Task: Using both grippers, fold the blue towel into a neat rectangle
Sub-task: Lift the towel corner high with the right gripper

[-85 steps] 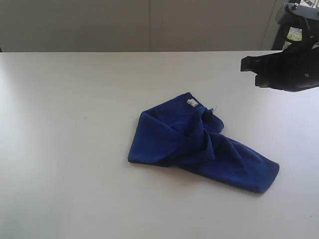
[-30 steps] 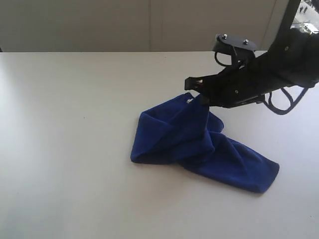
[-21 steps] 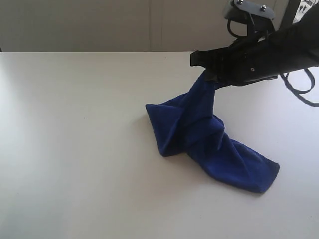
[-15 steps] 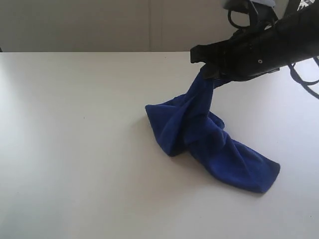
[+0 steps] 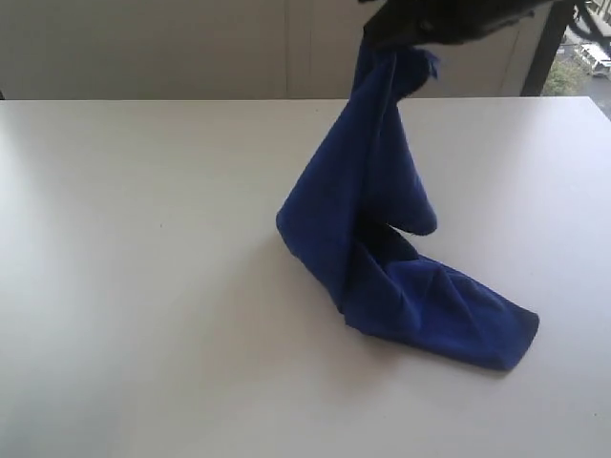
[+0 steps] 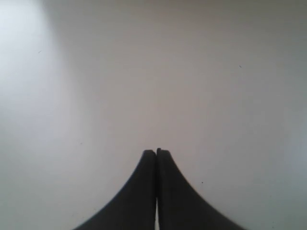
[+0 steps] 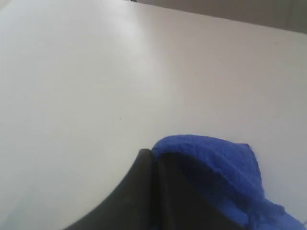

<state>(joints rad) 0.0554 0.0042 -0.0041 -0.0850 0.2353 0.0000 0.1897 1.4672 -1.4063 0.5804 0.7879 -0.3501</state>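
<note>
The blue towel (image 5: 372, 210) hangs from one corner at the top of the exterior view, stretched up in a tall twisted drape. Its lower end (image 5: 449, 320) lies bunched on the white table (image 5: 143, 286). My right gripper (image 5: 382, 33) is shut on the towel's top corner, only its black underside showing at the frame's upper edge. In the right wrist view the black fingers (image 7: 144, 182) are pressed together with blue towel (image 7: 216, 158) bulging over one side. The left gripper (image 6: 156, 154) is shut with nothing in it, over bare table. The white label is hidden.
The white table's far edge (image 5: 191, 99) meets a grey wall behind it. A window strip shows at the top right (image 5: 587, 52). Nothing else lies on the table.
My right gripper came in from the right, closed on the towel's far corner and has lifted it steadily upward. The towel has gone from a flat heap to a tall hanging drape.
</note>
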